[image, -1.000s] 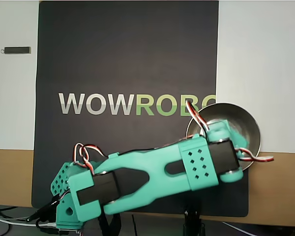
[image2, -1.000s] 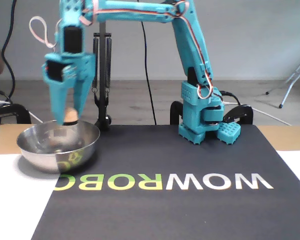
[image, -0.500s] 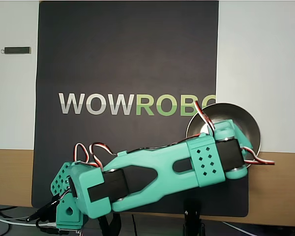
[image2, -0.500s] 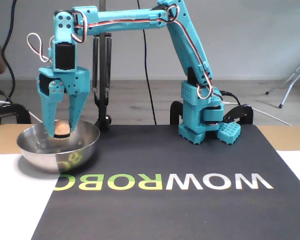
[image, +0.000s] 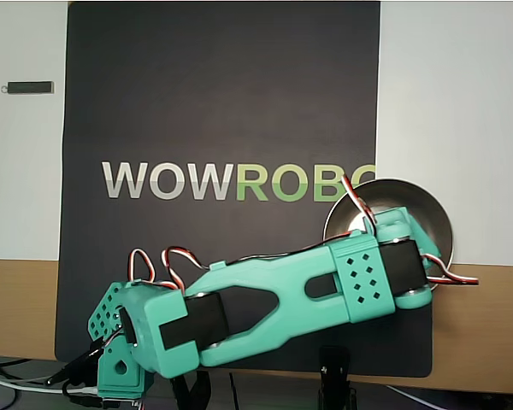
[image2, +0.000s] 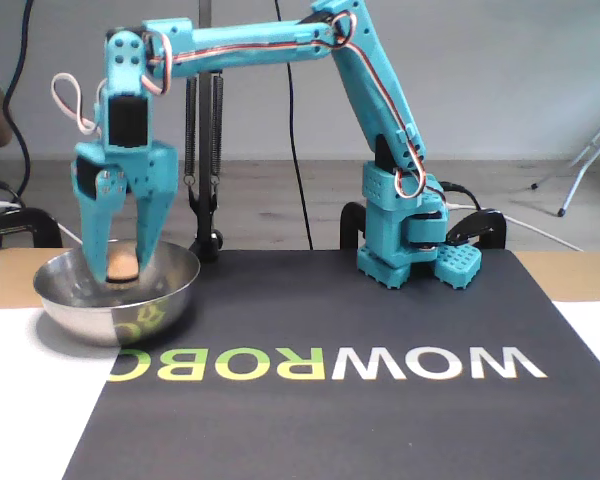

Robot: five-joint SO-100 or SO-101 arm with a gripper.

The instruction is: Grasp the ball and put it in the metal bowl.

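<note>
In the fixed view, the metal bowl [image2: 115, 305] sits at the left, on the corner of the black mat. My teal gripper [image2: 120, 270] points straight down into it, its fingertips below the rim. The peach-beige ball [image2: 123, 263] is pinched between the two fingers, low inside the bowl; whether it touches the bottom cannot be told. In the overhead view the bowl [image: 415, 195] lies at the right edge of the mat. There the arm's wrist [image: 385, 269] covers the bowl's lower half, and both the ball and the fingertips are hidden.
The black mat [image: 222, 102] carries the printed letters WOWROBO. The arm's base [image2: 405, 245] stands at the mat's far edge in the fixed view. A thin black stand [image2: 205, 150] rises just behind the bowl. A small dark stick [image: 30, 87] lies on the white surface.
The gripper has come down with the ball from above the rim into the bowl. It also shifted slightly left in the fixed view. The bowl stayed in place.
</note>
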